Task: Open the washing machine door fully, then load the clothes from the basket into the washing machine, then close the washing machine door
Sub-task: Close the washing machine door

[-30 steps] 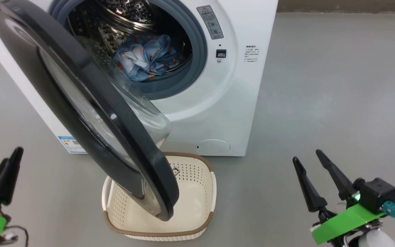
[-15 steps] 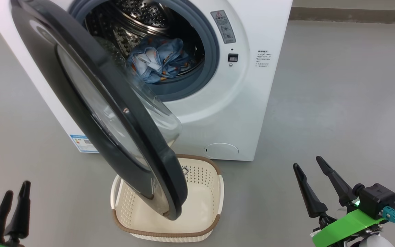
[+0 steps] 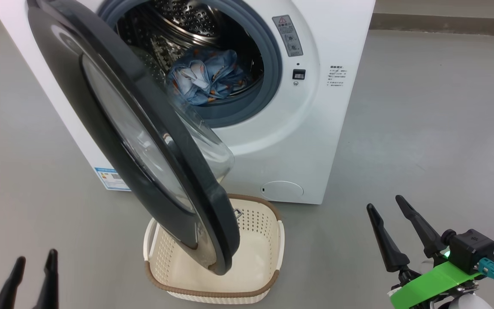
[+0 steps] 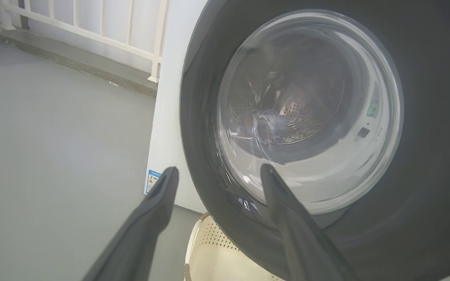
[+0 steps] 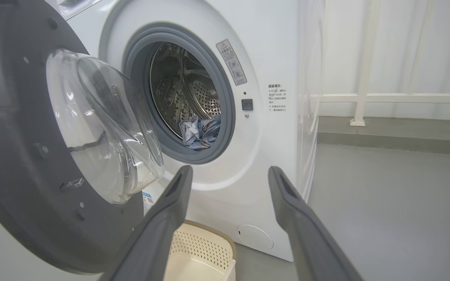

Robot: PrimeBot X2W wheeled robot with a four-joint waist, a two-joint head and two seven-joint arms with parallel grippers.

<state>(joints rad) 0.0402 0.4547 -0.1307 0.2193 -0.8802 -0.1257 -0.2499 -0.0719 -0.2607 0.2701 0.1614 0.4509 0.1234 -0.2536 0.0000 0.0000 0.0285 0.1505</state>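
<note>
Grey floor (image 3: 423, 128) stretched wide and open to the right of the washing machine (image 3: 298, 141), with a white railing (image 5: 359, 97) behind. The washing machine door (image 3: 212, 214) stood partly open, hanging over the left side of the basket (image 3: 255, 223) at the machine's foot. The clothes (image 3: 206, 81) lay inside the drum. The left gripper (image 3: 35, 256) and right gripper (image 3: 384, 201) were held up in front of the machine, well above the floor, fingers spread.

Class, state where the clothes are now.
The clothes lie in the drum of the washing machine, behind its grey gasket, upper middle of the head view, right of the open door.
</note>
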